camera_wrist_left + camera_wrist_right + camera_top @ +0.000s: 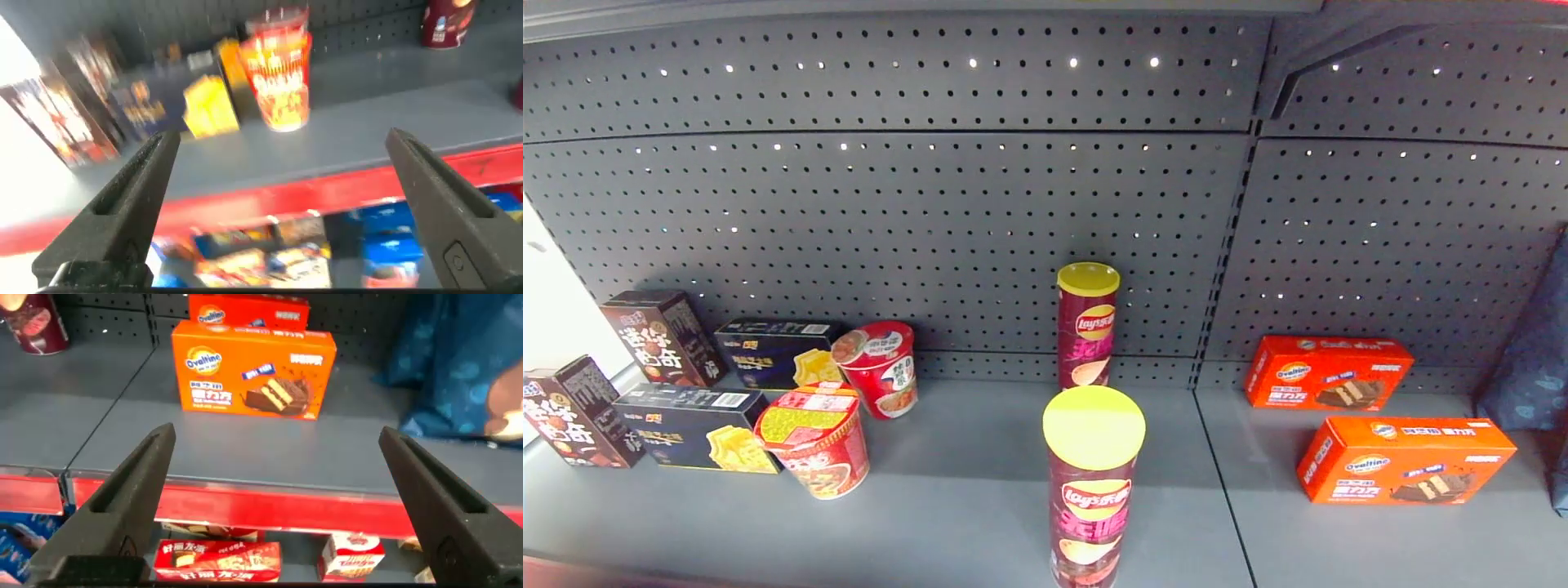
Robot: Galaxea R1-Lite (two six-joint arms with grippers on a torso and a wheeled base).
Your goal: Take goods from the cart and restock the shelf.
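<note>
Two cans (1092,490), two cups (817,445), two orange boxes (1405,457), four dark boxes (690,425)

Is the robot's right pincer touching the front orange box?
Apart. The right wrist view shows a stretch of bare grey shelf between the open right pincer and the front orange box.

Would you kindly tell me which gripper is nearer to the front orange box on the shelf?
Right. The right gripper faces the front orange box straight across the shelf edge; the left gripper faces the front noodle cup, far to that box's left.
</note>
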